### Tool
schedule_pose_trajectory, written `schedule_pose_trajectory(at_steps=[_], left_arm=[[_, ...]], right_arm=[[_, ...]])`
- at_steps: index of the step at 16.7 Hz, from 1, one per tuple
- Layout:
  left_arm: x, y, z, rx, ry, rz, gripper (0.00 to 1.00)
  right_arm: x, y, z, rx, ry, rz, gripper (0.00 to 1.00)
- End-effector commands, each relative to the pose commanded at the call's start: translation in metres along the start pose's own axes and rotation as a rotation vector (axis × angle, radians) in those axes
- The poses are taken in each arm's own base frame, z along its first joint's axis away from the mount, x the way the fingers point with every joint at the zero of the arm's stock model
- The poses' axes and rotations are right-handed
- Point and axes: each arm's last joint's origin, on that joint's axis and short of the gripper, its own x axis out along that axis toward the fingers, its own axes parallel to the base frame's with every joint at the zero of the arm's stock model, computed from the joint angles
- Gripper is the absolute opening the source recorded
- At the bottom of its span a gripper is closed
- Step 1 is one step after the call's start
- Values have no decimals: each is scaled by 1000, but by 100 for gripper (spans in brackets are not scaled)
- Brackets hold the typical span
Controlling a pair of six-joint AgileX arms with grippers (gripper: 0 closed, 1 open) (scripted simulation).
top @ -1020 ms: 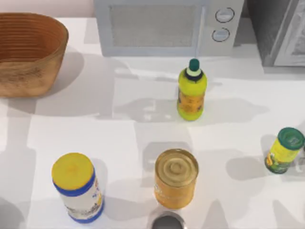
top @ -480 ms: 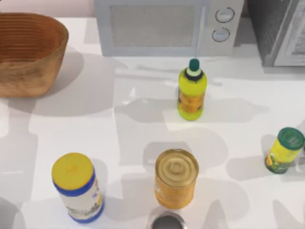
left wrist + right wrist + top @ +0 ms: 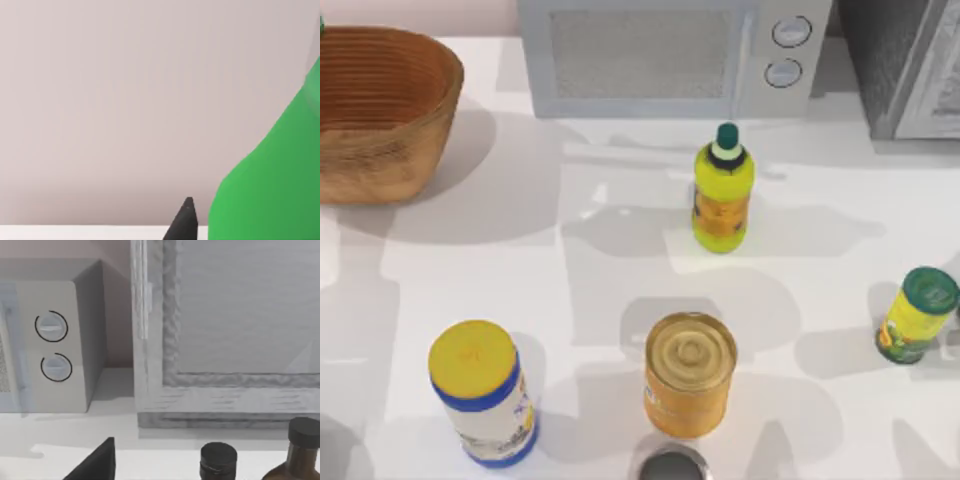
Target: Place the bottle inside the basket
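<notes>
At the worktop's (image 3: 620,280) 10 o'clock corner in the top view sits the basket (image 3: 380,110), cut off by the edge. The left wrist view has the green bottle (image 3: 270,175) right up close, mostly cropped, beside one dark fingertip (image 3: 182,222) of the left gripper; can't tell its grip. The right wrist view faces the microwave (image 3: 50,345), with another dark fingertip (image 3: 97,462).

bottle (image 3: 270,170): green, close beside left wrist camera | basket (image 3: 380,110): wicker, table's far-left corner, upright
</notes>
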Motion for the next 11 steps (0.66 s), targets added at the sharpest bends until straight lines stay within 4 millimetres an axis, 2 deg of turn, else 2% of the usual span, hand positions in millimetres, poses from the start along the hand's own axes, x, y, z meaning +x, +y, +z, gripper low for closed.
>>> schedule_pose_trajectory(at_steps=[5,11], left_arm=[[0,0,0,0,0,0,98],[0,0,0,0,0,0,100]], right_arm=[[0,0,0,0,0,0,100],[0,0,0,0,0,0,100]])
